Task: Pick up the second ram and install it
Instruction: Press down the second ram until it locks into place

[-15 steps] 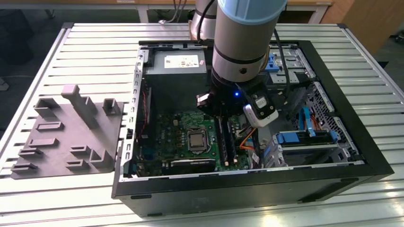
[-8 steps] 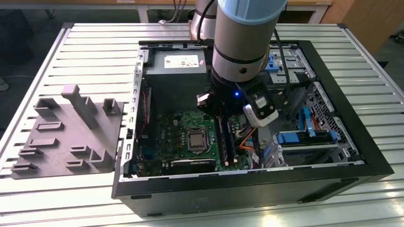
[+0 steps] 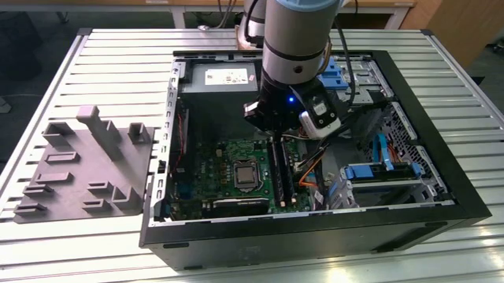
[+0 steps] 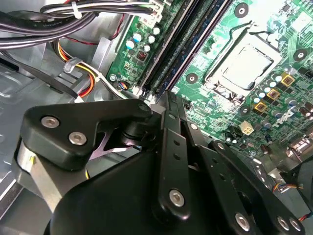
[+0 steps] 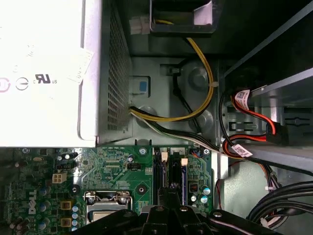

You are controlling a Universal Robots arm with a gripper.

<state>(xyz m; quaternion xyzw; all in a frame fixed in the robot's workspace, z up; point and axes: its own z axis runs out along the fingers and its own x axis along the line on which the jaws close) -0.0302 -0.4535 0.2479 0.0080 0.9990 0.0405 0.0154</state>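
**Tool low over the memory sockets inside the open case**

The second ram (image 3: pixel 277 154) appears in the exterior view as a thin dark stick standing on edge directly under the tool (image 3: pixel 277 138), its lower end down among the long black sockets (image 3: pixel 282 177) of the green motherboard (image 3: pixel 216 171). In the second wrist view the tool (image 4: pixel 172 105) shows its black fingers (image 4: pixel 173 147) drawn close together with nothing between them, pointing toward the sockets (image 4: pixel 171 54); the stick itself cannot be made out clearly there, and the tool is not holding it. Whether the stick is fully seated in a socket cannot be told.

Just beside the sockets lies the processor socket (image 4: pixel 244 63) with its metal frame, also seen in the exterior view (image 3: pixel 246 175). In the first wrist view the socket ends (image 5: pixel 171 176) sit just beyond the tool's black linkage (image 5: pixel 166 220), with the pale power supply box (image 5: pixel 49 73) and yellow and black cables (image 5: pixel 195 103) further on, and red cables (image 5: pixel 254 117) to one side.

The motherboard lies in an open black computer case (image 3: pixel 315 236) with blue drive brackets (image 3: pixel 378 172) toward the exterior view's right. The case rests on a slatted metal worktop (image 3: pixel 102 59). A grey moulded fixture (image 3: pixel 87 171) lies on the worktop at the exterior view's left, well apart from the tool.
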